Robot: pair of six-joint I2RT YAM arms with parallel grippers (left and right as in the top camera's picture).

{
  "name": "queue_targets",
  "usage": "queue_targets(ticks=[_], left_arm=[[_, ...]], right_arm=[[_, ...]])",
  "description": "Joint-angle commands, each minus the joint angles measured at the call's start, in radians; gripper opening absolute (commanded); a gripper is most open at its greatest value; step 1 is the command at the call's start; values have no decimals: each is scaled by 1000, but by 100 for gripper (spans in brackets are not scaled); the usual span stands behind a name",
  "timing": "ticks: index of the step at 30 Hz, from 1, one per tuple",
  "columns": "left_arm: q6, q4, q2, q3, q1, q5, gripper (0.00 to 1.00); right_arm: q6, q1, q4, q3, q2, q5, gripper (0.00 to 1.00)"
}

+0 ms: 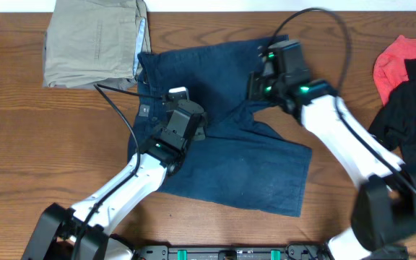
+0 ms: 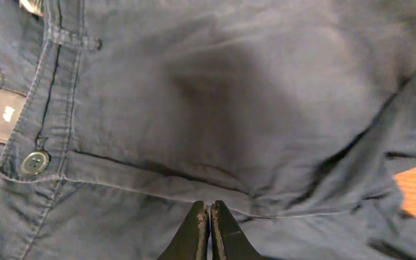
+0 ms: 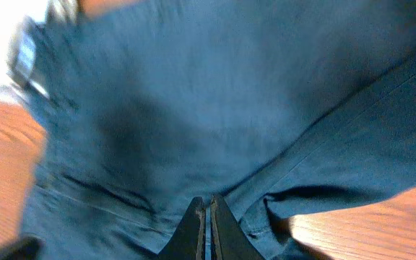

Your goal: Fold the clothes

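Both pairs of jaws are pressed together, tips meeting with no gap. The left gripper (image 2: 209,211) holds its tips above a crease near the fly. The right gripper (image 3: 208,206) moves its tips above a seam near the crotch. Neither pinches cloth.

The shorts (image 1: 237,166) lie spread on the table (image 1: 20,144), directly under both grippers. Their waistband (image 1: 149,79) is to the left and the 2 legs run right, so the long axis runs left to right. The left arm is nearer the waistband, the right nearer the crotch and hems. A fold along the centre seam would likely suit that split.
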Motion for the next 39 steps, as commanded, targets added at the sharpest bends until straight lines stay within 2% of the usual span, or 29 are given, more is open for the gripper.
queue_targets(ticks=[1, 6, 12, 17, 22, 35, 39], left_arm=[[85, 0, 54, 0, 15, 22, 6], [113, 21, 149, 0, 28, 22, 6], [113, 50, 249, 0, 66, 46, 6], [112, 57, 251, 0, 116, 118, 6], [113, 48, 251, 0, 136, 140, 6], [112, 31, 251, 0, 136, 126, 6], [103, -3, 248, 0, 137, 117, 6]], right_arm=[[-54, 5, -17, 39, 103, -73, 3], [-72, -12, -38, 59, 184, -188, 1], [-70, -19, -66, 59, 218, -220, 5], [-64, -31, -91, 59, 271, -217, 6], [-64, -74, -137, 59, 330, -220, 1], [-63, -150, -324, 59, 322, 73, 1], [14, -142, -385, 59, 298, 181, 1]])
